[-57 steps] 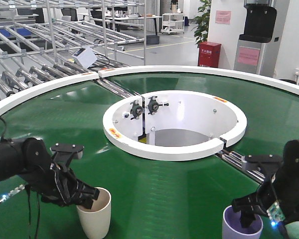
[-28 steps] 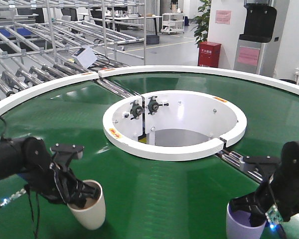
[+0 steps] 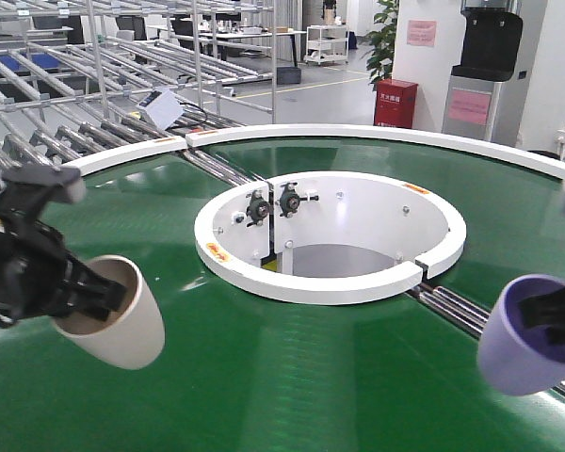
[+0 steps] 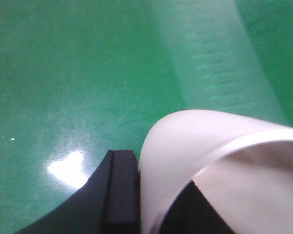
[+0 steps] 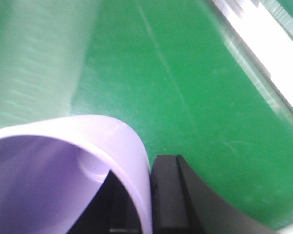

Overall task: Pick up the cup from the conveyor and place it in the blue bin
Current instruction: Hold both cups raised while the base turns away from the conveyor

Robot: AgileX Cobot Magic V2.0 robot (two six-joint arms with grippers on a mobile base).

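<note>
Both claws clamped on cups over the conveyor (image 3: 311, 386).
Tilted cream cup (image 3: 127, 330) gripped at its rim by left claw (image 3: 94, 294), tilted purple cup (image 3: 518, 356) by right claw (image 3: 554, 315); both nearest the camera, white centre collar (image 3: 320, 284) behind.

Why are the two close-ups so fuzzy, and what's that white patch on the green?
Left wrist view: the cream cup sits too near the lens to be sharp; the white patch is light glaring off the glossy conveyor. Right wrist view: the purple cup likewise. Front view: both cups look slightly smeared, the background sharp.
</note>
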